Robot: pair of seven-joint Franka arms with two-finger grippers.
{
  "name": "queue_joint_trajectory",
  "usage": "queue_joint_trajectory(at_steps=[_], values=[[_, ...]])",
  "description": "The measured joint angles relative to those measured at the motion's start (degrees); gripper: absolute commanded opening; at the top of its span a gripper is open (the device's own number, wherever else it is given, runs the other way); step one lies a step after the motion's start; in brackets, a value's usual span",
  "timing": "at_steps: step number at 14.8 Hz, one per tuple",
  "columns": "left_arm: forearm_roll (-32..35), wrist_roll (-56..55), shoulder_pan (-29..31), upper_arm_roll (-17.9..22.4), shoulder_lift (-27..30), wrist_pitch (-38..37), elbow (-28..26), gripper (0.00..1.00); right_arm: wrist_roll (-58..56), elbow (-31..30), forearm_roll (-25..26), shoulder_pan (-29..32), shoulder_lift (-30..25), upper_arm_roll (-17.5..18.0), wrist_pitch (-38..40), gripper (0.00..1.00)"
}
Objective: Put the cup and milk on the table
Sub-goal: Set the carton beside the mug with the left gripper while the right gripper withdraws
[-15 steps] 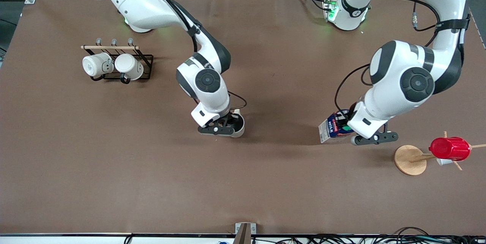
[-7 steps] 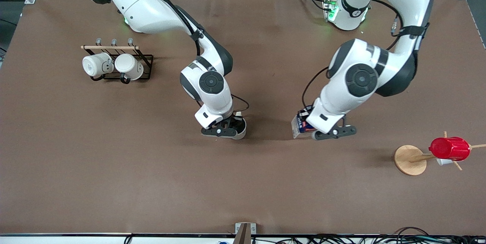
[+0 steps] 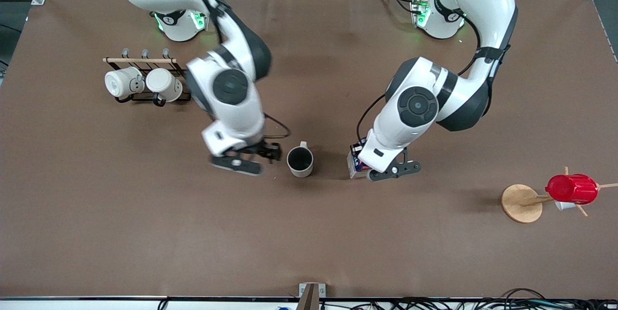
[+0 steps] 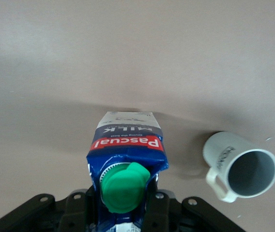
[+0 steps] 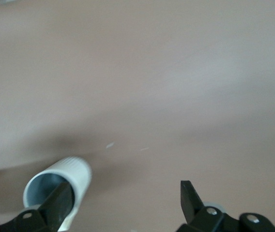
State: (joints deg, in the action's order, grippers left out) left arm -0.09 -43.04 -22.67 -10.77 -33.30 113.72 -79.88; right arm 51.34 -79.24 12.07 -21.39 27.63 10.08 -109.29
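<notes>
Since the earlier frames: right end effector (image 3: 251, 156) has let go of the cup (image 3: 300, 160) and pulled off toward the right arm's end of the surface (image 3: 145, 232); left arm has carried the milk (image 3: 355, 161) in closer to the cup. Right end effector now empty, fingers (image 5: 190, 195) spread wide, hanging over bare surface just beside the cup. Left end effector (image 3: 381, 167) clamped on the milk carton just under its green cap (image 4: 124, 187); carton looks upright, base at or very near the surface, can't tell if it touches. Cup stands upright near the table's middle, free of both arms, handle (image 3: 303, 144) pointing toward the robots' bases. Milk near the cup, toward the left arm's end.

Step in hand, as I judge it: cup placed, milk placement finishing. Next move calls for settling the carton flat, spreading the left fingers, then lifting straight up so the carton doesn't tip.
</notes>
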Motion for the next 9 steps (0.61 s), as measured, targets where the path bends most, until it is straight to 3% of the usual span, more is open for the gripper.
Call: queue_joint_trajectory(at_steps=[3,7,9], values=[[0.0,-2.28,-2.47,-0.03,-2.11,1.89,1.78,0.3,-5.62,-0.28,0.07,9.21,-9.11,-0.03,6.39,1.0],[0.0,-7.67,-6.05,0.05,-5.16,3.59,4.86,0.3,-19.21,-1.12,-0.77,19.54,-16.2,-0.31,14.13,1.0],[0.0,-9.53,-7.86,0.52,-7.35,4.23,7.11,0.3,-25.37,-1.32,-4.03,21.89,-18.92,-2.86,16.5,1.0]])
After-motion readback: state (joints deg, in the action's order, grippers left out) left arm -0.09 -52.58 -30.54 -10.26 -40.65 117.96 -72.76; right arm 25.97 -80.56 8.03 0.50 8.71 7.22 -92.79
